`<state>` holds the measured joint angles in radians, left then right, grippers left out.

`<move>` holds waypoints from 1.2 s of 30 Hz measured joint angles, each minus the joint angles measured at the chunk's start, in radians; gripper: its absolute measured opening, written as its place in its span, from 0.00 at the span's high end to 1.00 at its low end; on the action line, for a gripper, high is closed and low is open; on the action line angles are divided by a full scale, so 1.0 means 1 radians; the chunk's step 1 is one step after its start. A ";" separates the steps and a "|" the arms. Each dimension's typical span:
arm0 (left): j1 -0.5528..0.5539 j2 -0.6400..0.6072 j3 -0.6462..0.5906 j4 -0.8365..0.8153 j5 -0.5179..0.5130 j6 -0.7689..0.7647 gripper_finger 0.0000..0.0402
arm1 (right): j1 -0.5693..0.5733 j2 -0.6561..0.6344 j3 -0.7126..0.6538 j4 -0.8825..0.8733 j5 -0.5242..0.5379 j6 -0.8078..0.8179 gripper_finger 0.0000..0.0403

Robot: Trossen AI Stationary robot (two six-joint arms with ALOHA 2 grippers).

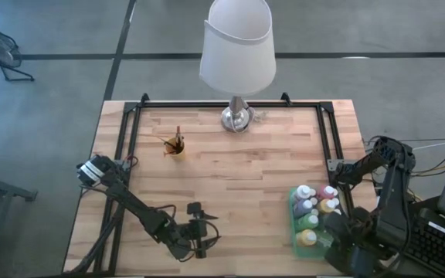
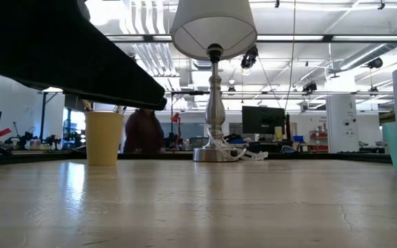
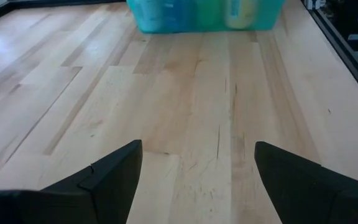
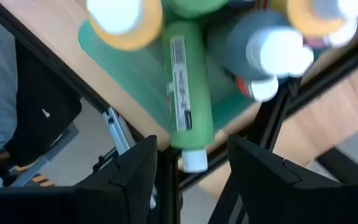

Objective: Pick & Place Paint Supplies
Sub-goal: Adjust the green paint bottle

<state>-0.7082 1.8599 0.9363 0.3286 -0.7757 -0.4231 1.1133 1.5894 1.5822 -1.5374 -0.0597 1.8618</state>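
Observation:
Several paint bottles [image 1: 313,205] with white caps stand in the green tray [image 1: 293,202] at the table's right near corner. A green bottle [image 4: 188,99] lies tilted beside them, its white cap [image 4: 194,160] reaching past the tray's edge. My right gripper [image 4: 192,146] hovers above it, open, with a finger on either side of the cap end and a gap to each. My left gripper [image 3: 197,155] is open and empty low over the near middle of the table [image 1: 207,232], pointing toward the tray [image 3: 204,15]. Brushes stand in a yellow cup [image 1: 174,145].
A tall lamp [image 1: 238,62] with a white shade stands at the far middle of the table. The yellow cup [image 2: 104,138] is left of it. A black frame rail [image 1: 130,154] runs along the table's sides. Bare wood lies between my left gripper and the tray.

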 joint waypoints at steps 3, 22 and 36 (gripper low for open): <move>0.000 0.000 0.000 0.000 0.000 0.024 0.22 | -0.002 0.008 0.000 0.010 -0.041 0.032 0.51; 0.004 0.000 -0.001 -0.028 0.002 0.154 0.22 | -0.061 0.187 0.000 0.079 -0.318 -0.057 0.53; 0.011 0.000 -0.002 -0.034 0.001 0.215 0.22 | -0.066 0.272 -0.001 0.080 -0.451 -0.186 0.52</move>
<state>-0.6975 1.8599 0.9348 0.2943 -0.7746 -0.2085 1.0470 1.8611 1.5814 -1.4575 -0.5112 1.6755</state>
